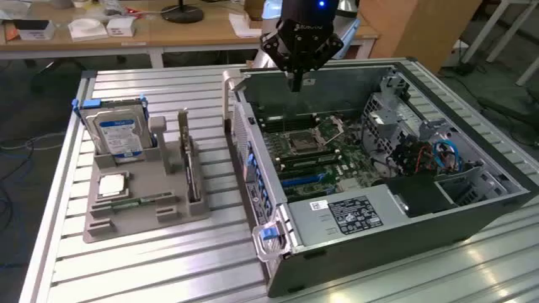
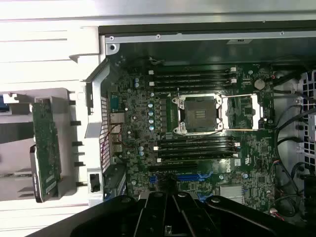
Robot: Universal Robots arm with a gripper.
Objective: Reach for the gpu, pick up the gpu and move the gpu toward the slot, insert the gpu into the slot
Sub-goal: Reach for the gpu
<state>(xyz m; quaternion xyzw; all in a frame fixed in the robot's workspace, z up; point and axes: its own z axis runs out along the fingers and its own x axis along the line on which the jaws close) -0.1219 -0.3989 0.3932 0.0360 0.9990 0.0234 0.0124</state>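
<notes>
The gpu (image 1: 189, 165) is a thin card standing on edge in the grey holder (image 1: 143, 208), on the exterior view's left of the open computer case. In the wrist view the gpu (image 2: 47, 148) shows its green circuit face beside the case's rear panel. My gripper (image 1: 295, 85) hangs shut and holds nothing, above the far end of the case and well apart from the card. The gripper (image 2: 168, 192) appears as dark fingers pressed together over the motherboard. The slot (image 2: 173, 168) is a long dark strip near blue connectors; in the exterior view the slot (image 1: 305, 178) lies below the CPU socket.
A blue-labelled hard drive (image 1: 118, 129) stands in the holder's far end, and a small silver chip (image 1: 112, 185) lies flat in it. The case walls (image 1: 252, 158) rise around the motherboard (image 2: 197, 123). Cables and a drive cage (image 1: 421, 151) fill the case's right side.
</notes>
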